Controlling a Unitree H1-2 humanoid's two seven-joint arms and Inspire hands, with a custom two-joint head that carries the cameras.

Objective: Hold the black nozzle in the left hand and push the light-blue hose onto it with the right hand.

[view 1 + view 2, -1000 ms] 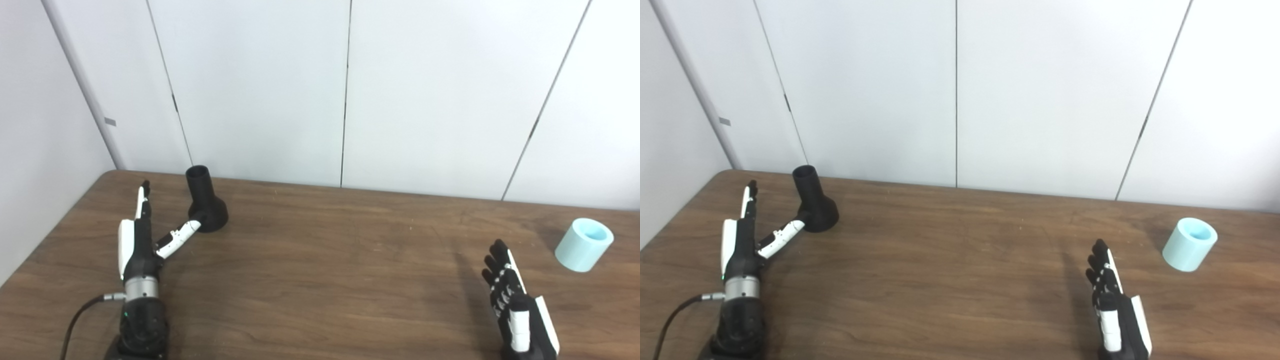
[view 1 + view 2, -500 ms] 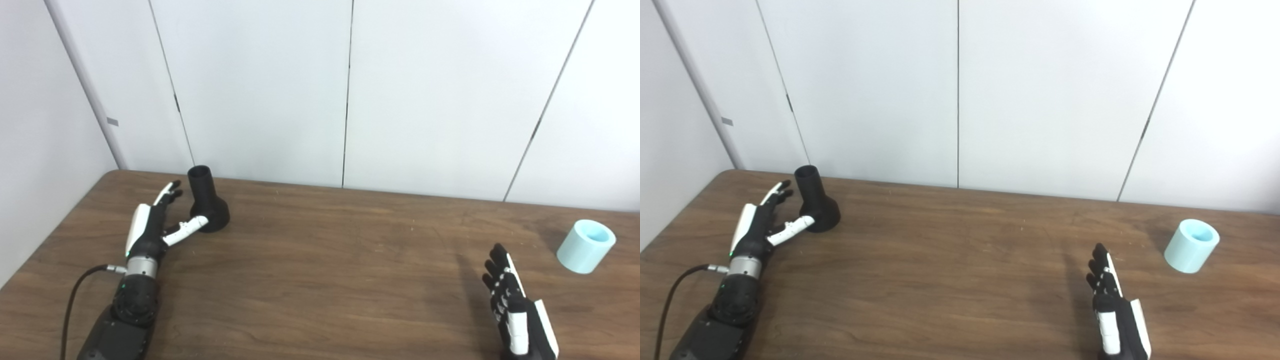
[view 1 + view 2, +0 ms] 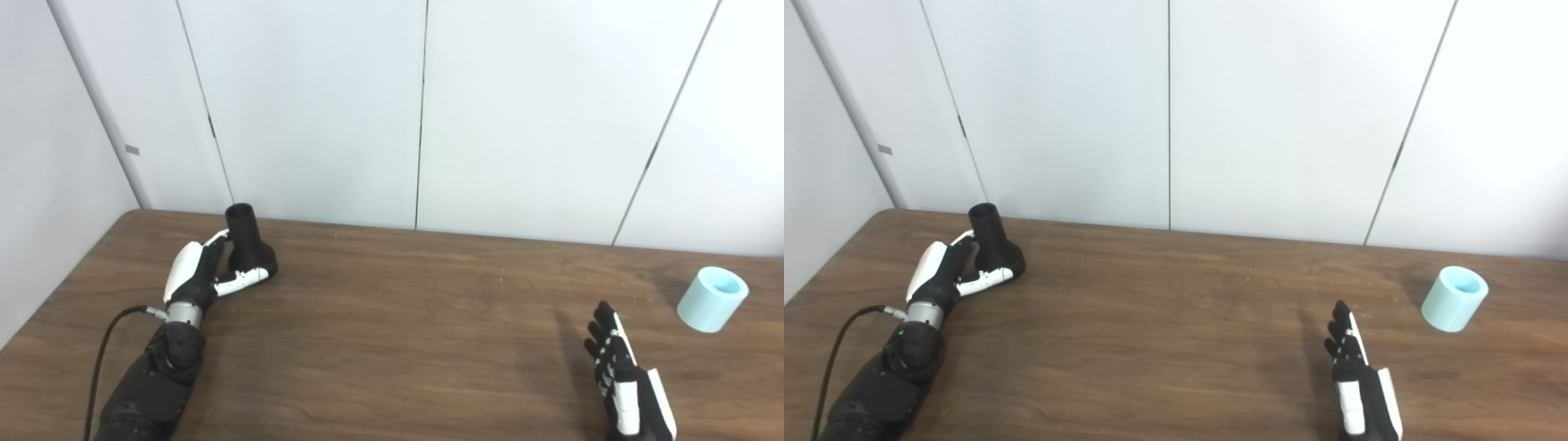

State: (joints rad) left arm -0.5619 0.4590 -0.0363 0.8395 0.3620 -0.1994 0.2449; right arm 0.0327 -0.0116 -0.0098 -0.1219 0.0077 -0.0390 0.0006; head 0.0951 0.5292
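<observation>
Where the brown wooden table (image 3: 392, 343) meets white wall panels (image 3: 318, 110), the scene is laid out as follows.

Black nozzle (image 3: 248, 245): upright on its flared base, narrow open neck on top, at about ten o'clock on the table, close to the back edge.

Left hand (image 3: 199, 275): at the nozzle's eight o'clock, wrapped partway round it; fingers behind the neck, white thumb across the front of the base. Whether the grip is firm cannot be told; the nozzle stands on the table.

Light-blue hose (image 3: 713, 299): a short, tilted cylinder with its open end up, at about three o'clock on the table, well apart from the nozzle.

Right hand (image 3: 625, 380): at about five o'clock, fingers straight and close together, pointing away, holding nothing; the hose lies at its one o'clock, untouched.

Cable (image 3: 101, 349): black, running from the left wrist to the lower edge.
</observation>
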